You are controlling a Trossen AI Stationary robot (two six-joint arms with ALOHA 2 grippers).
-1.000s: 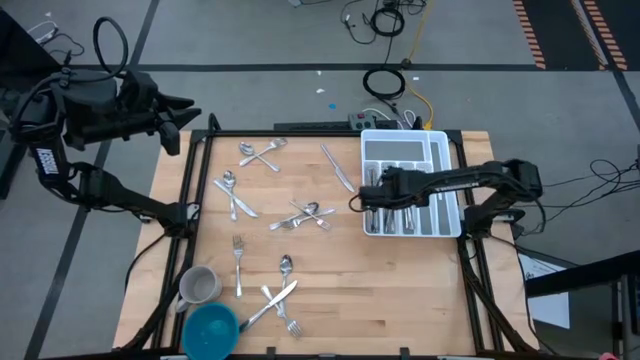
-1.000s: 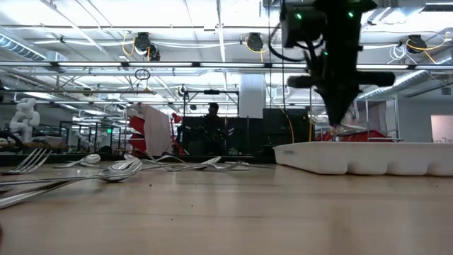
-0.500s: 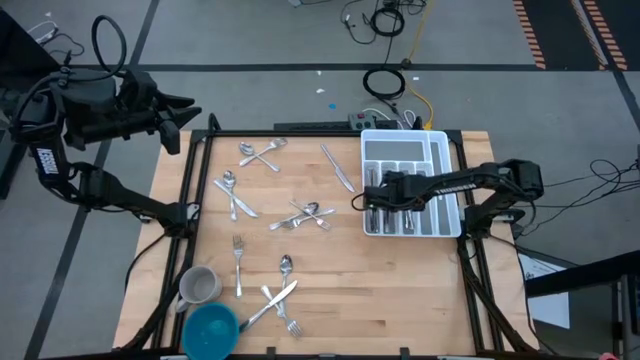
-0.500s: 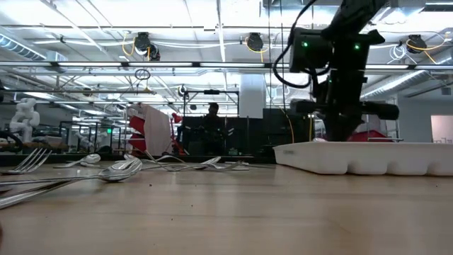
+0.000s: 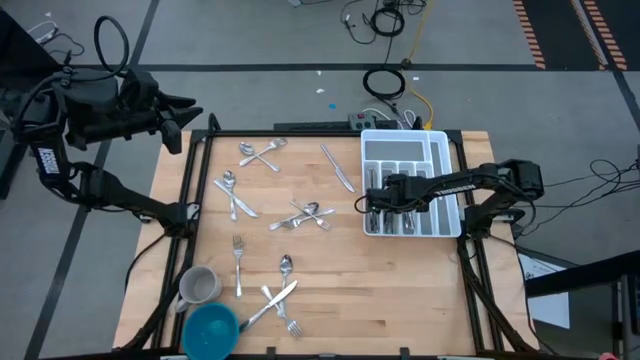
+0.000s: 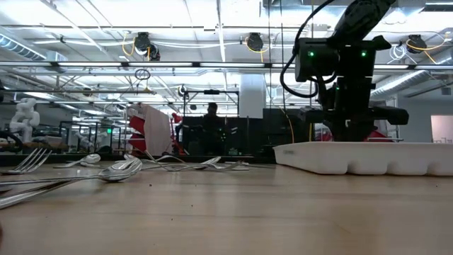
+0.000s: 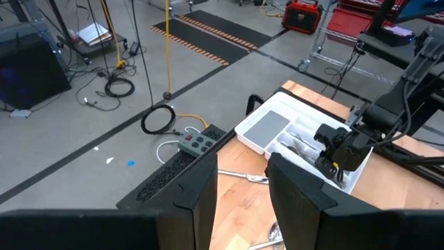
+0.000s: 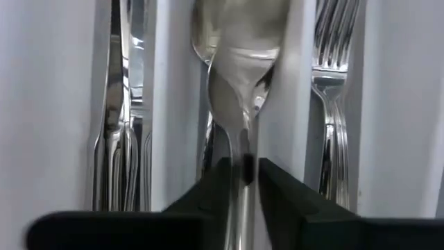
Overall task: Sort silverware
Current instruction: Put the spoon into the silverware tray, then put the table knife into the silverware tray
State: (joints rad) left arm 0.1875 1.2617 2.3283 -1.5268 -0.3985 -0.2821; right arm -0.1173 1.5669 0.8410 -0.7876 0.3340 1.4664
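Note:
My right gripper point(image 5: 372, 203) is low over the near-left part of the white organiser tray point(image 5: 441, 150) and is opening to release a silver spoon point(image 8: 240, 76). In the right wrist view the spoon points into the tray's middle slot. Knives point(image 8: 118, 139) fill the slot on one side and forks point(image 8: 333, 104) the slot on the other. In the low view the tray wall point(image 6: 368, 157) hides the fingers. More silverware lies loose on the wood: a heap point(image 5: 305, 214), a crossed pair point(image 5: 262, 152), a knife point(image 5: 338, 167). My left gripper point(image 5: 190, 112) is open, off the table's far-left corner. My right gripper is letting go of the spoon's handle point(image 8: 244, 161) between its two fingers, which lie along the handle. The fingers slant down from the table's right side. The spoon's bowl point(image 8: 236, 62) is down in the middle slot, over another spoon lying there.
A grey mug point(image 5: 199, 286) and a blue bowl point(image 5: 211, 328) stand at the table's near-left corner. A fork point(image 5: 238, 262) and a crossed knife, fork and spoon point(image 5: 275, 300) lie close to them. Bare wood lies between the heap and the tray. A power strip point(image 7: 198, 141) sits beyond the far edge.
My right gripper has gone down into the tray with the spoon and shifted a little toward the table's right edge. In the low view its fingertips and the spoon stood above the tray wall a second ago; now they are sunk behind it.

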